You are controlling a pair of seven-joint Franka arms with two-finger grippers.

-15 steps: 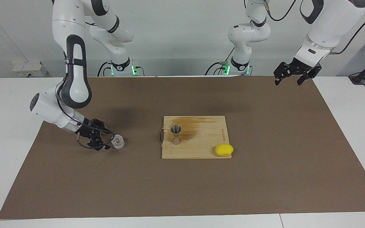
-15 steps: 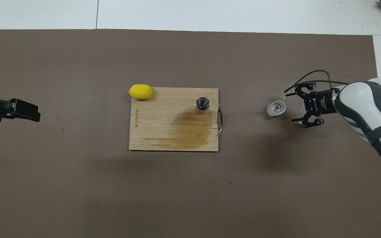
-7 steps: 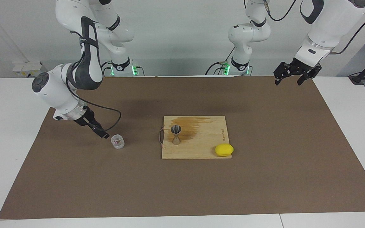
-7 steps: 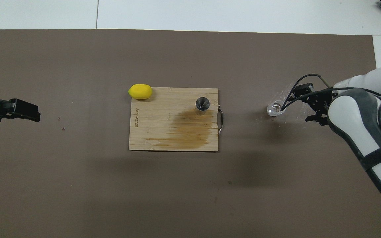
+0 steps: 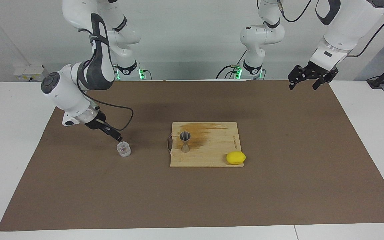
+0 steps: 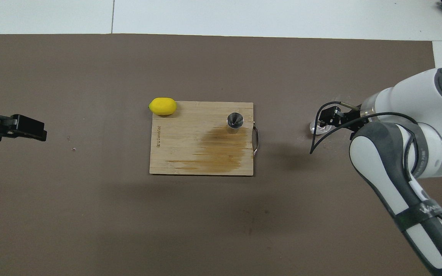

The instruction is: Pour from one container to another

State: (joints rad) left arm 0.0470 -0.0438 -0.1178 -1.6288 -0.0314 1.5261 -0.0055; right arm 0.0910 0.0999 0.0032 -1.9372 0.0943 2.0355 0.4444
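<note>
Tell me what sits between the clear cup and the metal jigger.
Only bare brown mat and the board's metal handle lie between the cup and the jigger, as the facing view shows.

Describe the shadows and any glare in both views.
Facing view: soft, blurred arm shadows lie on the brown mat nearer the robots than the cutting board; green lights glow at the arm bases. Overhead view: broad, faint shadows darken the mat; the jigger rim glints; the clear cup shows bright specks, partly covered by the right claw.
</note>
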